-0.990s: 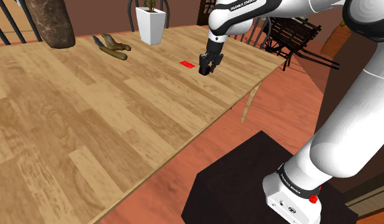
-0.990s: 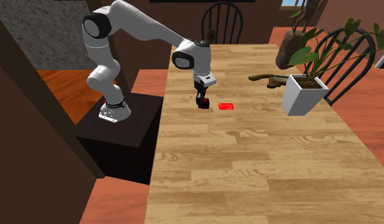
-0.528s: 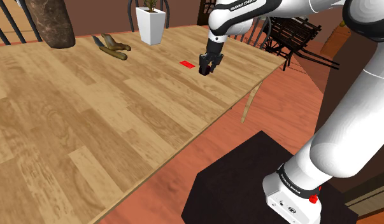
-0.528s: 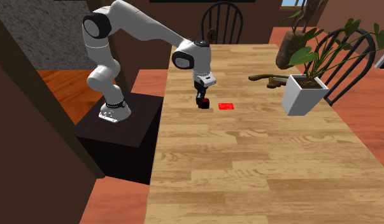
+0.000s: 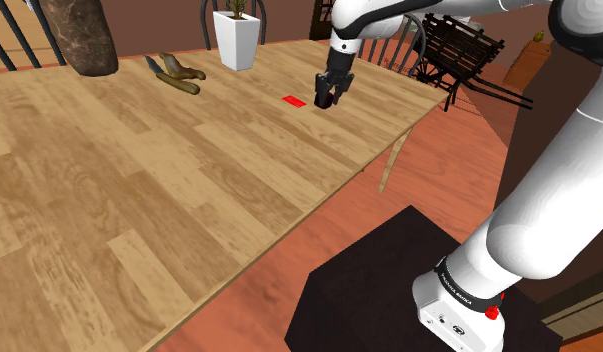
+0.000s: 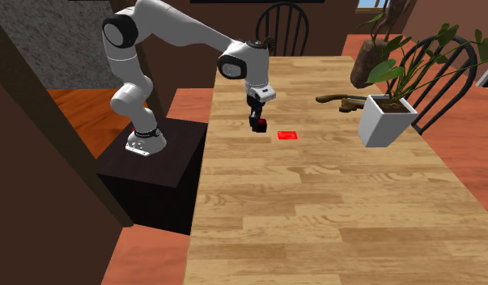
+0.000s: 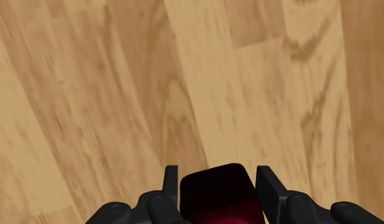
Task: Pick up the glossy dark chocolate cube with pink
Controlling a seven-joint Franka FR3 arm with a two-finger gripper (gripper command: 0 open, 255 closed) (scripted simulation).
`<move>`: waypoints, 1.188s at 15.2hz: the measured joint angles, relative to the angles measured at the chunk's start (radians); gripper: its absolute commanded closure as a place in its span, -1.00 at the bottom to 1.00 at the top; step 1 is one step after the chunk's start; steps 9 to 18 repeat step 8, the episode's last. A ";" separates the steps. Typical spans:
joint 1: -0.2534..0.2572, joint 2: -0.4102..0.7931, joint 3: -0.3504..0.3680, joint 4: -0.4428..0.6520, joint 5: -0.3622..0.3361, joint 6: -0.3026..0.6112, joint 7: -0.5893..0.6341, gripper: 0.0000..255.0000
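A small glossy dark cube (image 7: pixel 217 191) with a pink-red sheen sits clasped between my two black fingers (image 7: pixel 268 188) in the wrist view. My gripper (image 5: pixel 325 99) hangs a little above the wooden table (image 5: pixel 139 180) near its far right edge in the shoulder view, shut on the cube. From the second exterior view the gripper (image 6: pixel 257 124) holds the cube (image 6: pixel 260 125) off the table, just left of a flat red patch (image 6: pixel 287 135). That red patch (image 5: pixel 293 100) lies on the table beside the gripper.
A white planter (image 6: pixel 383 120) with a leafy plant stands on the table to the second exterior view's right. A brown twisted object (image 5: pixel 174 73) and a dark trunk-like thing (image 5: pixel 81 38) lie at the far side. Chairs (image 6: pixel 278 24) ring the table.
The gripper has risen from the table with the cube clasped in it; before it was low at the surface. The red patch has stayed put.
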 measured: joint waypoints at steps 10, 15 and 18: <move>0.001 -0.026 0.000 0.070 -0.004 -0.096 0.003 1.00; 0.001 -0.026 0.000 0.070 -0.004 -0.096 0.003 1.00; 0.001 -0.026 0.000 0.070 -0.004 -0.096 0.003 1.00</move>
